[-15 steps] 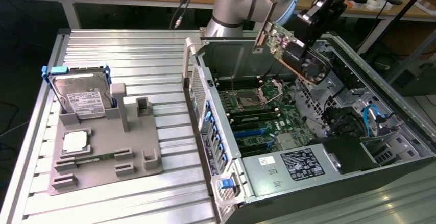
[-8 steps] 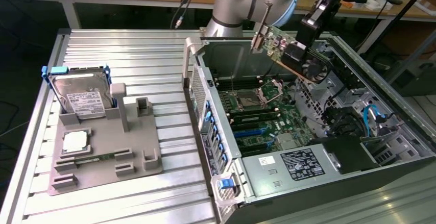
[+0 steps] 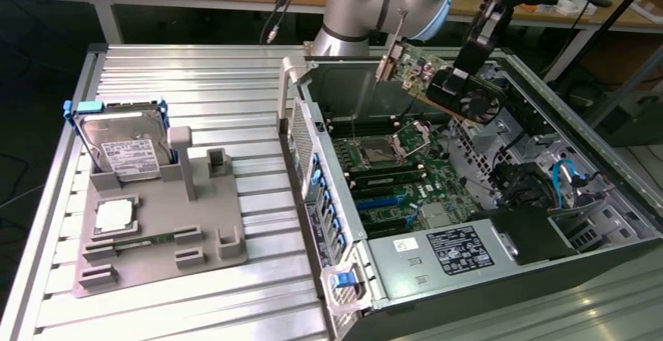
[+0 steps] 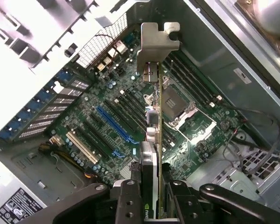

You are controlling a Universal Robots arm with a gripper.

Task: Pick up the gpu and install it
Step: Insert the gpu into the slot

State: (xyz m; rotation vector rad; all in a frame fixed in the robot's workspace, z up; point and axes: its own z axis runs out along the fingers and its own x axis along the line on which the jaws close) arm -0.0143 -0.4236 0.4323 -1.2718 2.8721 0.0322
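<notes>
Inspector: Gripper first, being nearest the wrist camera. What was its condition?

Arm: My two dark fingers were closed part-way and clamped on the gpu, one on each flat side. I held the card at one end. Its silvery bracket was at the end away from my fingers. Nothing else was in my grasp.

Inspector: Location of the card?

Arm: It hung in the air above the open computer case, over the far part of the motherboard. It was not seated in any slot. In the exterior view it was tilted, with its round fan facing the camera and the bracket end toward the exterior view's left. The processor socket lay below it, a little nearer. Through the wrist camera I saw the card edge-on, with a long blue slot to one side of that edge and the socket to the other.

Inspector: Other items noted?

Arm: A power supply occupied the near end of the case. Well apart, toward the exterior view's left, a grey fixture sat on the slatted metal table. A silver hard drive in a blue frame leaned at the fixture's far end.
</notes>
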